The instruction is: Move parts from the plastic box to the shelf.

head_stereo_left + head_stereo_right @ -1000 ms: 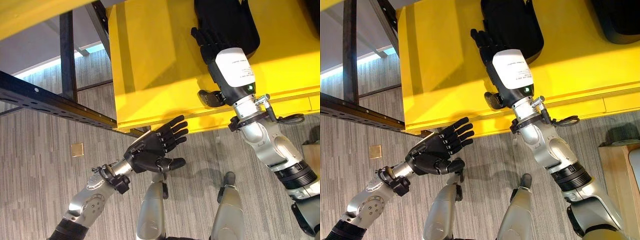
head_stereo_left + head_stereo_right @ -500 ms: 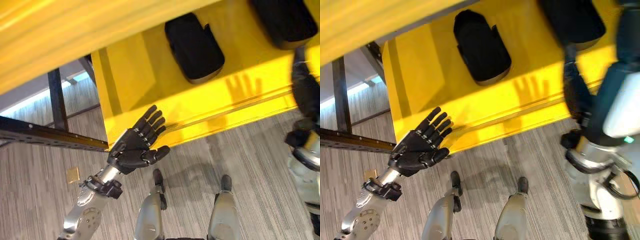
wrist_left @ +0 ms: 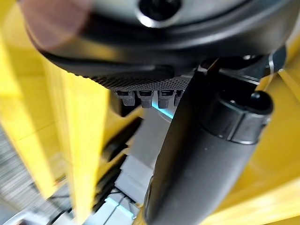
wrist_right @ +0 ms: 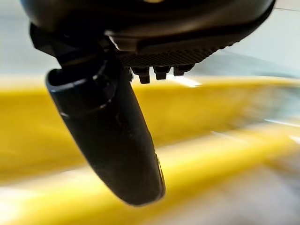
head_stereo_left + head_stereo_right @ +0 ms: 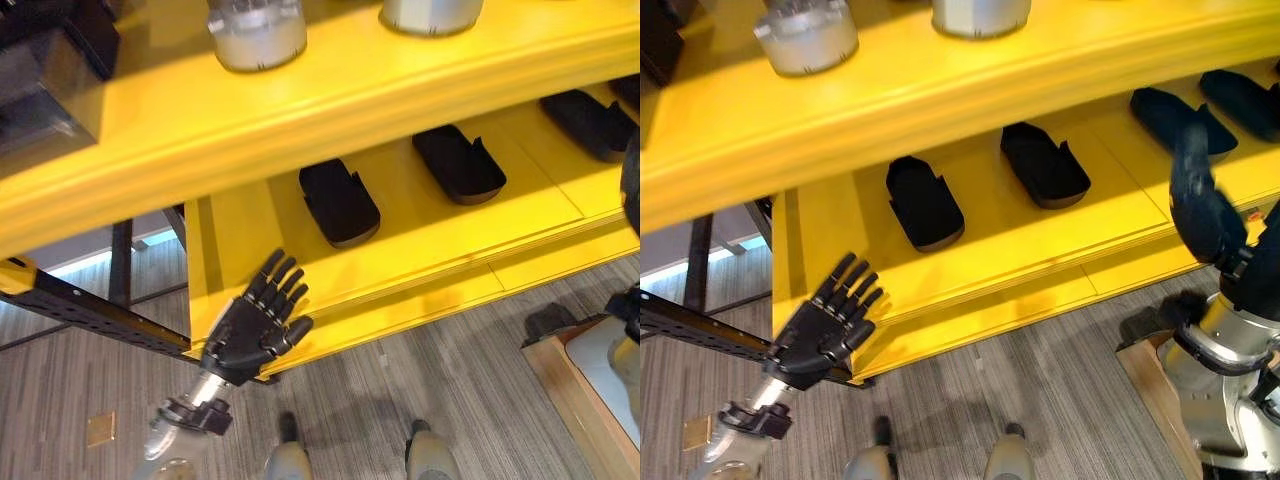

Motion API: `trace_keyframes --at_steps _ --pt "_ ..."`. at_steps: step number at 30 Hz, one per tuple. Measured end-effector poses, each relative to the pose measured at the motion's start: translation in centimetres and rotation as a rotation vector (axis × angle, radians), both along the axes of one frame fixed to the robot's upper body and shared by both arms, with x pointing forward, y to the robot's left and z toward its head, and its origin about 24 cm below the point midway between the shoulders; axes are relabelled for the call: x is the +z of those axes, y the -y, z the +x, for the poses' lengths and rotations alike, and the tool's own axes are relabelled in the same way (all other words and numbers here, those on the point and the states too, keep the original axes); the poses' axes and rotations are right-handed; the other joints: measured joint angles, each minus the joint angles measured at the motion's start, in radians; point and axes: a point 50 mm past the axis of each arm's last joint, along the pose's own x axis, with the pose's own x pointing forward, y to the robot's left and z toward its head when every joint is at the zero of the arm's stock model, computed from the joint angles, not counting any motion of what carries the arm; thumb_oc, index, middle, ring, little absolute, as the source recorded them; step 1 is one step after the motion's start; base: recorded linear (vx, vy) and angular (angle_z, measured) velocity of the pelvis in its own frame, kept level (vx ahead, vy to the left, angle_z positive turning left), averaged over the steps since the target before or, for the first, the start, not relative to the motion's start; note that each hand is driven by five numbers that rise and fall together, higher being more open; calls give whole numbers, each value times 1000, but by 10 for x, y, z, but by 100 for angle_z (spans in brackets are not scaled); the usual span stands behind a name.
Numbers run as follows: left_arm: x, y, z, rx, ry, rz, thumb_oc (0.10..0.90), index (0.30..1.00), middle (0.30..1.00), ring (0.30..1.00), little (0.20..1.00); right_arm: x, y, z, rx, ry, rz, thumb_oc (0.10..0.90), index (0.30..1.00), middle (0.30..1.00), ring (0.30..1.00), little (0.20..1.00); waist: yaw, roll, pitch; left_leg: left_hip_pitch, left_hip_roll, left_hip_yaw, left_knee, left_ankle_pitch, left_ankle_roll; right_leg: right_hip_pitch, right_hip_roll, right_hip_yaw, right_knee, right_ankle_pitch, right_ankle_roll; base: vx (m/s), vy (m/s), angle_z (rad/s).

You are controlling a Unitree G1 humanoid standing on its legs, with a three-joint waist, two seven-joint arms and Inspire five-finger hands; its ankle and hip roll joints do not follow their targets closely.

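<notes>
Several black parts lie in a row on the lower board of the yellow shelf (image 5: 420, 290): one on the left (image 5: 339, 202), one in the middle (image 5: 458, 163), one further right (image 5: 590, 122). My left hand (image 5: 250, 330) is open with straight fingers, held before the shelf's front left corner, holding nothing. Its thumb (image 3: 206, 154) is straight in the left wrist view. My right hand (image 5: 1198, 205) is raised at the right, in front of the lower board, open and empty. Its thumb (image 4: 112, 136) sticks out straight in the right wrist view.
Two silver round parts (image 5: 257, 32) (image 5: 430, 12) and a black box (image 5: 50, 60) stand on the upper board. A pale box (image 5: 565, 375) on a brown base sits on the floor at lower right. A black metal rail (image 5: 90, 315) runs at the left.
The whole picture has shifted as the camera tilted up, bringing the upper board into view. My right hand has moved away from the left black part and drawn back to the right.
</notes>
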Motion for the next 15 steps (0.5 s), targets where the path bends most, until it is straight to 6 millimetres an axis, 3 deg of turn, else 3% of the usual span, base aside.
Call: trace_keyframes --at_steps 1,2,5,6,7,8,9,10,11,12,14,15 --pt "-1 -5 0 -3 1 14 900 1000 1000 1000 1000 -37 8 0 -58 -146 142 900 1000 1000 1000 1000 6 -16 2 35 -18 -51 -45 30 1 2 5 49 -18 21 8 -68 65 -79" --pt "-2 -6 3 -14 1 20 900 1000 1000 1000 1000 -64 13 -10 -93 -276 244 900 1000 1000 1000 1000 -11 -30 3 39 -24 -37 -43 25 7 14 2 62 -50 40 19 -71 67 -95" --pt "-3 -11 11 -20 1 68 900 1000 1000 1000 1000 -126 5 -25 -102 -543 477 900 1000 1000 1000 1000 -44 -75 1 65 -24 74 -61 13 10 8 11 136 -148 134 26 -40 -12 -103" --pt "-4 -13 12 -8 -2 79 900 1000 1000 1000 1000 -132 2 -21 -92 -564 497 900 1000 1000 1000 1000 -38 -76 1 72 -15 96 -66 8 10 8 20 128 -158 158 24 -107 -101 -130" --pt "-7 -14 14 -1 -12 88 900 1000 1000 1000 1000 -140 -2 -24 -84 -602 529 900 1000 1000 1000 1000 -40 -92 6 87 -4 153 -68 5 15 4 36 110 -201 231 20 -105 -119 -165" --pt "-7 -15 14 6 -8 97 900 1000 1000 1000 1000 -141 -7 -20 -49 -612 531 900 1000 1000 1000 1000 -28 -88 5 98 15 207 -73 -10 30 0 59 67 -245 310 17 -141 -164 -190" --pt "-4 -14 16 8 9 113 900 1000 1000 1000 1000 -142 -9 -20 -29 -628 533 900 1000 1000 1000 1000 -29 -103 14 109 24 254 -79 -15 36 -9 72 -2 -253 315 24 -116 -151 -155" --pt "-4 -13 17 19 9 118 900 1000 1000 1000 1000 -146 -6 -27 -41 -661 539 900 1000 1000 1000 1000 -36 -105 13 124 50 294 -87 -7 36 -6 87 -86 -200 205 -25 -101 -176 -112" --pt "-2 -12 17 24 22 113 900 1000 1000 1000 1000 -147 -4 -31 -48 -675 545 900 1000 1000 1000 1000 -36 -92 13 135 83 311 -98 -2 26 -12 113 -123 -118 158 -50 -59 -136 -64" --pt "0 -12 18 22 32 114 900 1000 1000 1000 1000 -148 -3 -33 -52 -679 548 900 1000 1000 1000 1000 -38 -87 13 137 100 316 -101 1 21 -8 121 -125 -78 137 -50 -44 -221 -46" --pt "5 -11 19 13 51 124 900 1000 1000 1000 1000 -148 0 -37 -62 -687 554 900 1000 1000 1000 1000 -49 -86 9 144 131 312 -115 12 8 27 91 -121 -22 89 -48 -13 -193 -15" --pt "6 -13 19 15 50 134 900 1000 1000 1000 1000 -148 0 -37 -58 -684 556 900 1000 1000 1000 1000 -48 -104 1 145 122 299 -116 18 -6 67 63 -110 -66 89 -38 10 -274 -12"
